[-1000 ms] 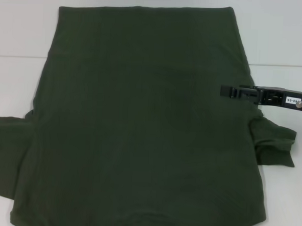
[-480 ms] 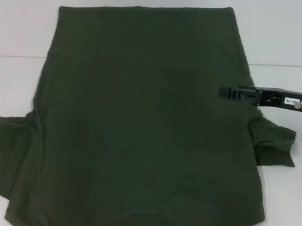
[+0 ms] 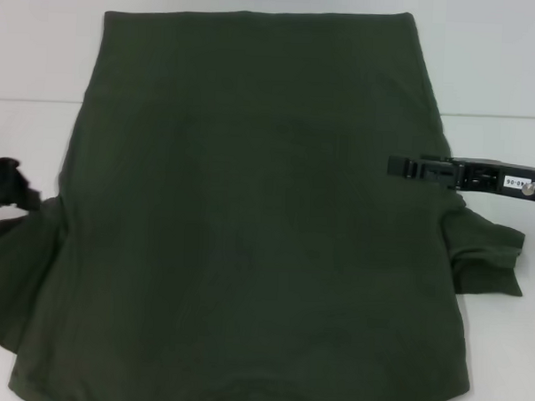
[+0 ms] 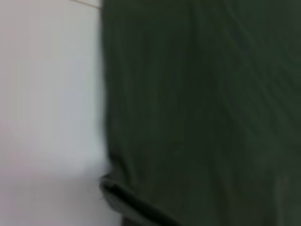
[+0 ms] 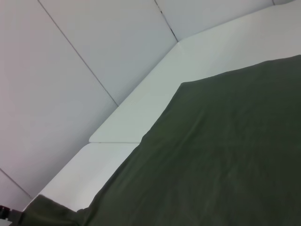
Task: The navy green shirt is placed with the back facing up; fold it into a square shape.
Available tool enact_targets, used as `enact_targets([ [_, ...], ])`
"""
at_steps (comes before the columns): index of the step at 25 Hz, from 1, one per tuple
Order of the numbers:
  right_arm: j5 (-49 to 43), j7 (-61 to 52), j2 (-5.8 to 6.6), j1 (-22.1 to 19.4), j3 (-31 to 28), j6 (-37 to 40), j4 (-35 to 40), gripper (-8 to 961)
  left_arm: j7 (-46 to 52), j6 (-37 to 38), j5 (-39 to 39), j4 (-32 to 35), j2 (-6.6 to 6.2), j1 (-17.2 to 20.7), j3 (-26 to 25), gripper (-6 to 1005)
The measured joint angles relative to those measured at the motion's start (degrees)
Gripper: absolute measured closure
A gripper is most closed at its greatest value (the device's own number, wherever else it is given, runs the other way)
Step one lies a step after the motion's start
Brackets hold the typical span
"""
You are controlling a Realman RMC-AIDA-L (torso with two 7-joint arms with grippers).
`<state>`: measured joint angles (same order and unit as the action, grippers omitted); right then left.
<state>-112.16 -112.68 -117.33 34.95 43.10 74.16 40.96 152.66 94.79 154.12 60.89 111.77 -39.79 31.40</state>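
The navy green shirt lies spread on the white table, plain side up, and fills most of the head view. Its right sleeve lies rumpled beyond the body's edge. My left gripper shows at the far left edge and is shut on the left sleeve, which rises bunched toward it. My right gripper reaches in from the right and rests over the shirt's right edge at mid height. Only the shirt and bare table fill the left wrist view. The right wrist view takes in the shirt from the side.
Bare white table runs along both sides of the shirt and behind it. A seam crosses the tabletop at the back. Pale wall panels stand beyond the table in the right wrist view.
My left gripper has come into the head view at the left edge. The left sleeve, flat before, is now pulled up and inward, and the near left corner has shifted. The right arm barely moved.
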Motion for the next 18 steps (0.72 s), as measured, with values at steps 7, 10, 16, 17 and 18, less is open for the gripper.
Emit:
enact_targets([
  [7, 0.0, 0.3, 0.0, -0.1, -0.1, -0.3, -0.1, 35, 1.7, -1.4, -0.1, -1.8, 2.65, -2.5, 0.1, 981],
  [10, 0.0, 0.3, 0.0, -0.1, -0.1, -0.3, -0.1, 36, 1.7, -4.8, -0.2, -5.1, 3.31, -4.1, 0.2, 980],
  [16, 0.0, 0.0, 0.04, -0.2, -0.1, -0.3, -0.1, 36, 1.1, -10.8, -0.3, -11.4, 3.48, -5.5, 0.2, 978],
  [17, 0.0, 0.0, 0.06, -0.2, -0.1, -0.3, -0.1, 36, 1.0, -11.5, -0.5, -11.9, 3.56, -5.5, 0.2, 978],
  [18, 0.0, 0.0, 0.07, -0.2, -0.1, -0.3, -0.1, 36, 0.6, -12.3, -1.2, -12.5, 3.66, -5.5, 0.2, 977],
])
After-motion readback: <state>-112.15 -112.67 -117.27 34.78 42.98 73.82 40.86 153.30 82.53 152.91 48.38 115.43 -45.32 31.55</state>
